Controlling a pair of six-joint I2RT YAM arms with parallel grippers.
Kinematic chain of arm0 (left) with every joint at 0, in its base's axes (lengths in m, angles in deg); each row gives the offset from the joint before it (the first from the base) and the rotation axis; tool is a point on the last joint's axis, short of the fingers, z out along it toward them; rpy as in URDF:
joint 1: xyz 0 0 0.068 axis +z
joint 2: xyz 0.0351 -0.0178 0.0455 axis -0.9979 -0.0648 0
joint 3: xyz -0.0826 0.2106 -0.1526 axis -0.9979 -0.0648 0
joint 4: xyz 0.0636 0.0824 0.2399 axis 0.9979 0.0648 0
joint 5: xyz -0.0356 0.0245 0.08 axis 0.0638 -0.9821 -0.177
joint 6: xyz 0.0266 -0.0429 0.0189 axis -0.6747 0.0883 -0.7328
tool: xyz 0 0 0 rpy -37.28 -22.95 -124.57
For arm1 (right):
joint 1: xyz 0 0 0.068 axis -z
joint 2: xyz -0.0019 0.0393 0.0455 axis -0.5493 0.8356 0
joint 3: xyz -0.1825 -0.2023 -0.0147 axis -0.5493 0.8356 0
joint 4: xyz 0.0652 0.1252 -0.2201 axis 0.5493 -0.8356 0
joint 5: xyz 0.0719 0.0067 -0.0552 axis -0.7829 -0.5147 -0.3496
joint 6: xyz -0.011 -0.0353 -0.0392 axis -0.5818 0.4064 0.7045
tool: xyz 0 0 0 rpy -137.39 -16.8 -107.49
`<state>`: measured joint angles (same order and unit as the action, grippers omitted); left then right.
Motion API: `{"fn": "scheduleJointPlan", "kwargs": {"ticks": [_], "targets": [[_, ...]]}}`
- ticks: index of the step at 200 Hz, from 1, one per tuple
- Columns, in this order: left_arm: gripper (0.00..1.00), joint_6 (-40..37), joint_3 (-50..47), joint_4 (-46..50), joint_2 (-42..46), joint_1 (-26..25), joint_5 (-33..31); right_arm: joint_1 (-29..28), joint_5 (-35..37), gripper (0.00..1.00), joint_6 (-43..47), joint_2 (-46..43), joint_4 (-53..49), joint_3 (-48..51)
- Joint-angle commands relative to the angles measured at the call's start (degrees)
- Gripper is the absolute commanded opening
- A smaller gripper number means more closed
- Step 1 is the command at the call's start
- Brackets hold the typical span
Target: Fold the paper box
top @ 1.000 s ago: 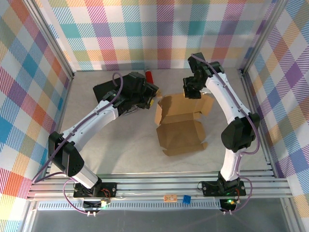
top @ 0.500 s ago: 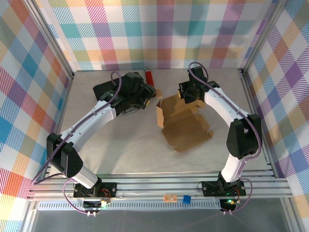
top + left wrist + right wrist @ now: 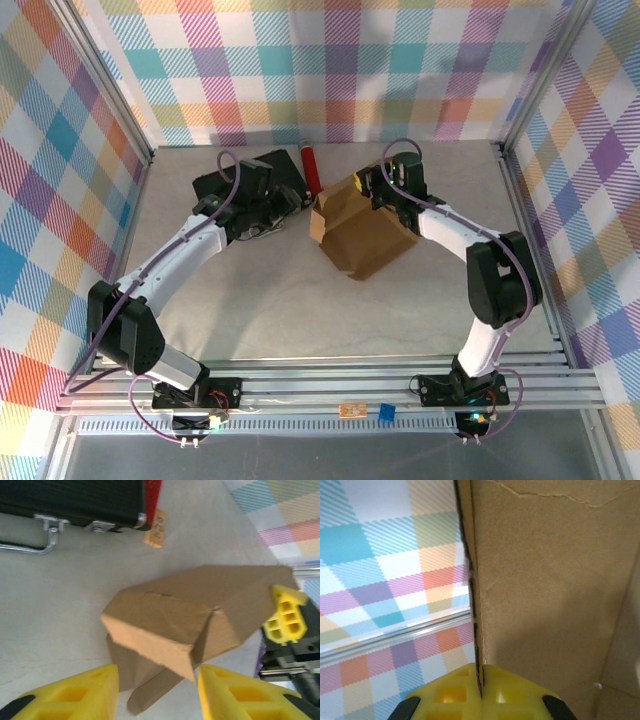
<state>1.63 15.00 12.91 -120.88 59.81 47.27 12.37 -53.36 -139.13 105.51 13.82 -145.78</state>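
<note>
The paper box is brown cardboard, folded over on itself and tilted, in the middle of the table. My right gripper is shut on its far upper edge. The right wrist view shows the thin cardboard edge pinched in the right gripper, with the box wall filling the right side. My left gripper hovers just left of the box, by the black case. In the left wrist view the left gripper is open, facing the box. A loose flap hangs beyond the gap.
A black case with a metal handle lies at the back left, under my left arm. A small red cylinder lies beside it. Checkered walls and aluminium rails enclose the table. Bare tabletop lies in front of the box.
The right gripper has carried the box's edge left and over, so the open sheet has closed into a tilted folded shape. The left gripper has drawn back left and its jaws have narrowed.
</note>
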Motion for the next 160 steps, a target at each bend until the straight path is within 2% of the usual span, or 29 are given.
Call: {"fn": "scheduleJointPlan", "kwargs": {"ticks": [1, 25, 53, 86, 108, 131, 160], "targets": [[0.41, -11.0, -3.8, -2.6, 2.2, 0.6, 3.1, 0.5, -3.4, 0.00, 2.4, 1.8, 14.9, 2.2], [0.36, -17.7, -10.0, -8.5, 3.5, 0.6, 4.5, 0.9, -6.5, 0.00, 1.5, 4.5, 21.4, 3.3], [0.25, -30.6, -17.2, -19.6, 3.8, 0.6, 8.1, 1.4, -8.7, 0.00, 1.4, 6.5, 21.8, 3.4], [0.30, -46.7, -25.9, -34.7, 2.4, 0.7, 12.3, 1.4, -9.1, 0.00, 1.8, 7.0, 20.5, 2.7], [0.37, -49.3, -28.0, -42.3, -0.6, 0.9, 13.0, 1.4, -9.1, 0.00, 1.5, 7.0, 19.8, 2.2], [0.41, -49.7, -29.8, -50.5, -3.5, 0.8, 11.0, 1.5, -9.2, 0.00, 1.1, 7.0, 18.7, 1.8], [0.44, -51.5, -30.5, -59.3, -7.6, 0.8, 9.8, 1.5, -9.2, 0.00, 0.6, 6.7, 17.8, 1.5]]}}
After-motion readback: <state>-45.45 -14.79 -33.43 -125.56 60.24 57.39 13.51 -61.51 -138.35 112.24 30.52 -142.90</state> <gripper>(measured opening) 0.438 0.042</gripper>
